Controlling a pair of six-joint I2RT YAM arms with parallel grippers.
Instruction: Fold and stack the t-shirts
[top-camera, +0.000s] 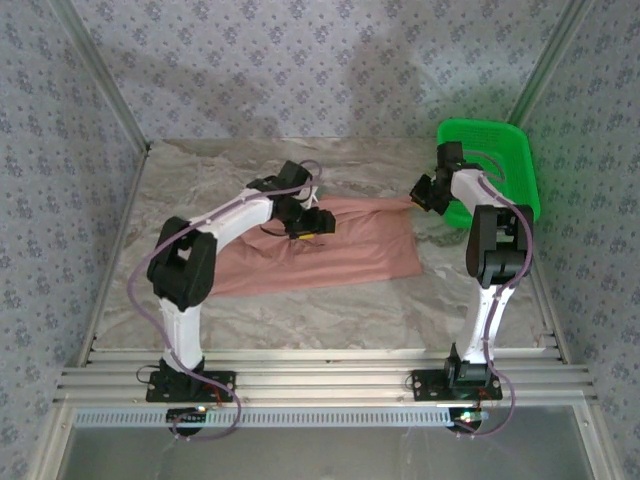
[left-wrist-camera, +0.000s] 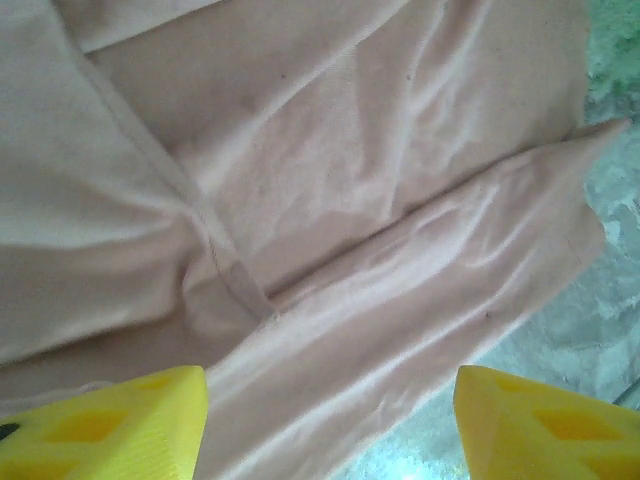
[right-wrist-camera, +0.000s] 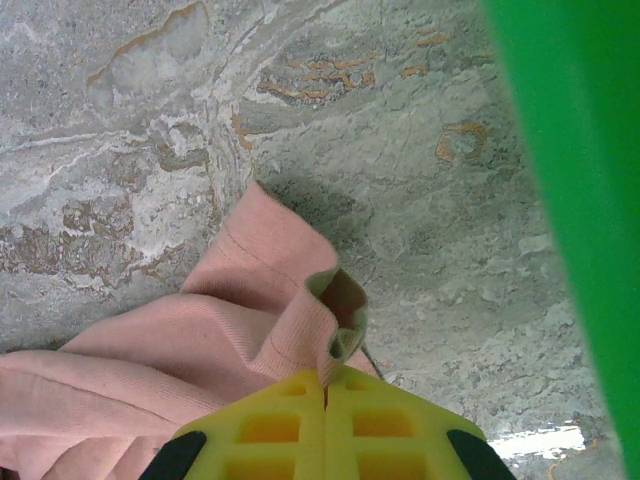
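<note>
A salmon-pink t-shirt (top-camera: 320, 250) lies spread across the middle of the marble table, partly folded, with seams and a folded edge showing in the left wrist view (left-wrist-camera: 330, 230). My left gripper (top-camera: 310, 222) hovers over the shirt's upper middle, its yellow fingertips (left-wrist-camera: 110, 425) wide apart with nothing between them. My right gripper (top-camera: 425, 192) is shut on the shirt's far right corner (right-wrist-camera: 300, 310), which bunches up out of the closed yellow jaws just above the tabletop.
A green plastic basket (top-camera: 500, 165) stands at the back right, just beside the right gripper; its wall (right-wrist-camera: 575, 180) runs down the right side of the right wrist view. Bare marble table (top-camera: 330, 310) lies in front of the shirt.
</note>
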